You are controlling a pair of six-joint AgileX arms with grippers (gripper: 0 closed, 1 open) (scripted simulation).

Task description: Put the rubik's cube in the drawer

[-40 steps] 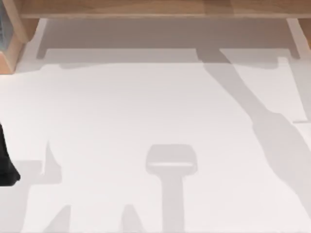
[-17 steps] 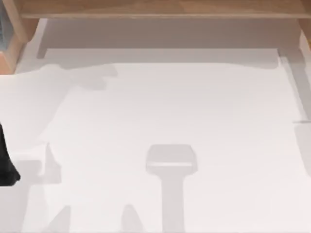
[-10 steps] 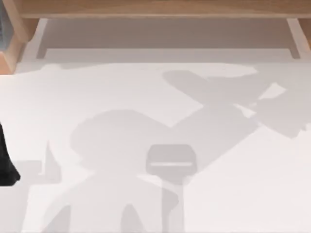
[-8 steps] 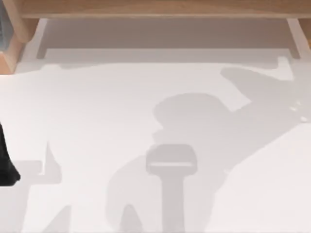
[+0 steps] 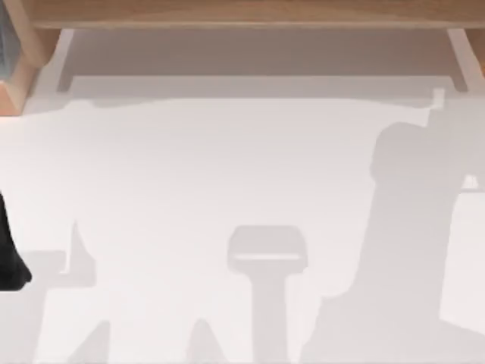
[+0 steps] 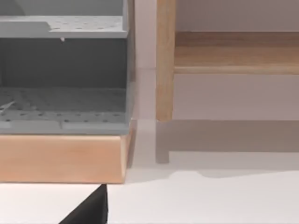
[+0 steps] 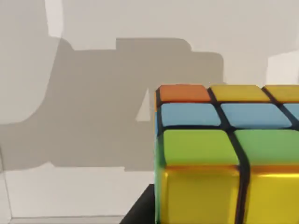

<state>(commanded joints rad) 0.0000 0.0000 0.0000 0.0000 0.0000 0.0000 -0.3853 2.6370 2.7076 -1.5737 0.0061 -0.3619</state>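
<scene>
The rubik's cube [image 7: 224, 154] sits very close in the right wrist view, with orange, yellow, blue and green tiles. My right gripper [image 7: 154, 207] is shut on it, one dark finger [image 7: 140, 210] pressed against its side. The white table and a broad shadow lie behind it. The drawer [image 6: 60, 158] has a light wooden base and open-fronted grey perforated shelves in the left wrist view. A dark tip of my left gripper [image 6: 91, 212] hangs just in front of the drawer. Part of my left arm [image 5: 9, 258] rests at the table's left edge.
A wooden shelf [image 5: 250, 11] runs along the back of the table, and its leg [image 6: 165, 60] stands beside the drawer unit [image 5: 11, 57] at the back left. An arm's large shadow [image 5: 409, 227] covers the right side of the white table [image 5: 227, 167].
The big arm shadow has swept from the middle of the table to its right side. The dark part of my left arm has stayed put.
</scene>
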